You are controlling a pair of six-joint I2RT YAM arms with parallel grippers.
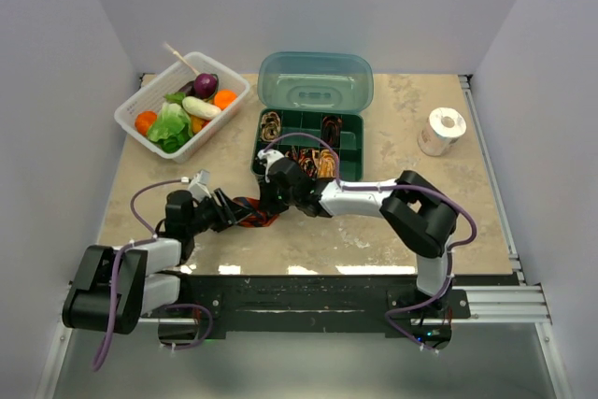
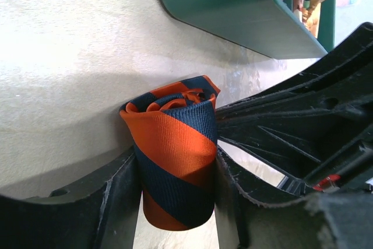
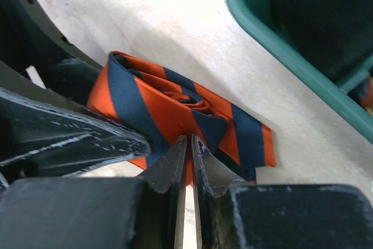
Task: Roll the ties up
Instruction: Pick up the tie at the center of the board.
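The rolled striped tie (image 2: 175, 155) sits on the worktop (image 2: 58, 56) just beside the green box (image 2: 233, 10). The left end effector (image 2: 173, 164) clasps its sides, half open. The right end effector (image 3: 187, 141), nearly closed, pinches its edge.

right gripper (image 3: 187, 140): jaws pinched on tie's near edge | striped tie (image 3: 175, 103): coiled, lying on surface (image 3: 145, 16) | green box (image 3: 274, 27): upper right, apart

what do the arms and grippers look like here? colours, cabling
Left arm and right arm: silver-white links, chunky black joints, thin purple cables looping along each. Left gripper and right gripper: matte black, two tapered fingers, scuffed edges.
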